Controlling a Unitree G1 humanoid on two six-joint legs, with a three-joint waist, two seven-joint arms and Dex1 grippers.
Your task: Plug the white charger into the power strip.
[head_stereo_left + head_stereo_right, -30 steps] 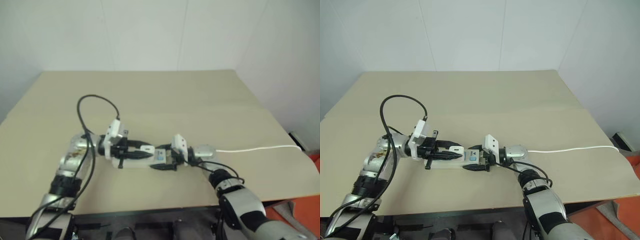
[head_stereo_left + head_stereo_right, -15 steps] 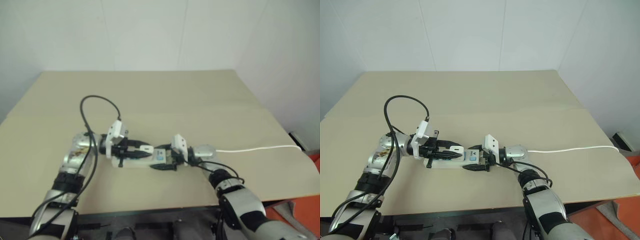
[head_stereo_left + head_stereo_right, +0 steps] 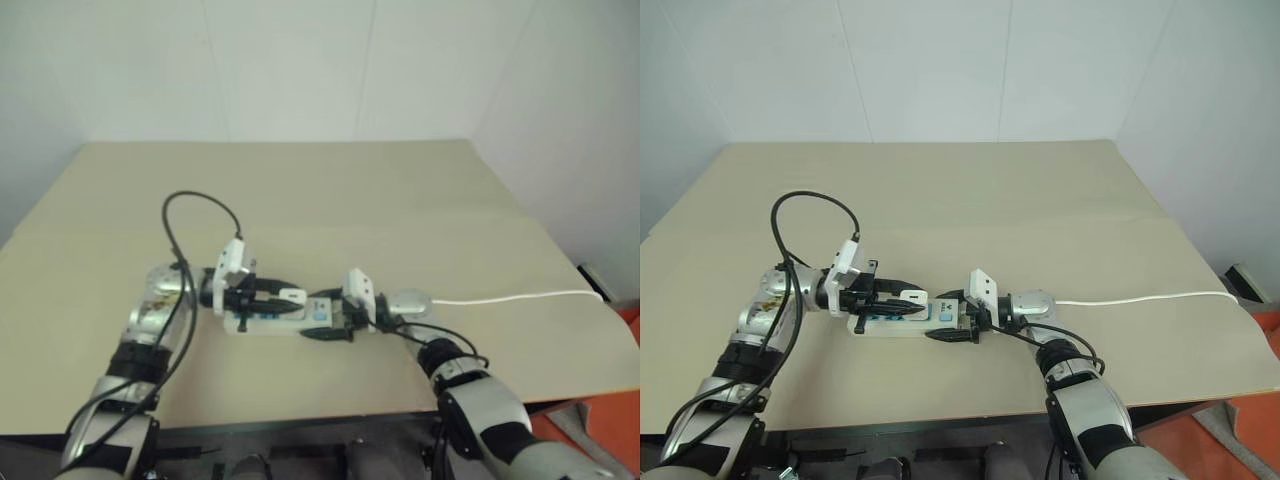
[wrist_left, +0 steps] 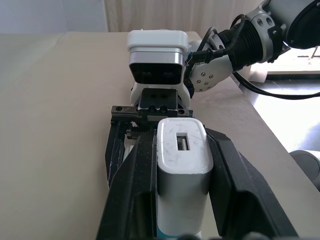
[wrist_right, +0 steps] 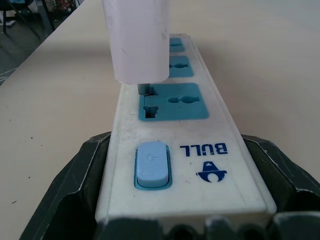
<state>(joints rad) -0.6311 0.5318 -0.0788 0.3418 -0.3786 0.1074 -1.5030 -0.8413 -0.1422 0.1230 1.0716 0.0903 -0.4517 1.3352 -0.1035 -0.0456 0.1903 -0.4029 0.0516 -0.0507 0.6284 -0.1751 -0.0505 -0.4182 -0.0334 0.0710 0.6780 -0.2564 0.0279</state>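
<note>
Landmark: the power strip (image 5: 170, 125), a long white plastic bar w/ three blue sockets and a pale blue rocker switch (image 5: 151, 164) at one end, lay flat on the tan tabletop (image 3: 970, 190) near its front edge. Thin white cable (image 3: 1140, 298) ran from the strip's switch end off toward the table's right edge.

Right gripper (image 3: 952, 322) had its two black fingers set wide, one on each long side of the strip at the switch end, bracing it. It looked like a hold on the strip itself, not idle open jaws.

Left gripper (image 4: 182, 200) was clamped on the white charger (image 4: 181, 155), a small boxy white plastic adapter w/ a slot in its visible face, one black finger on each side of it. Charger sat directly above the strip, over the blue socket nearest the switch.

Progress, as a judgement: pick-up done, strip steadied, alignment about done. In the right wrist view the charger's underside was apart from the strip face w/ its metal prongs (image 5: 145, 90) at the socket's holes; couldn't tell if the tips had entered. Not seated yet.

Left to do: press charger straight down till its body sits flush on the strip, then let go w/ both grippers.
</note>
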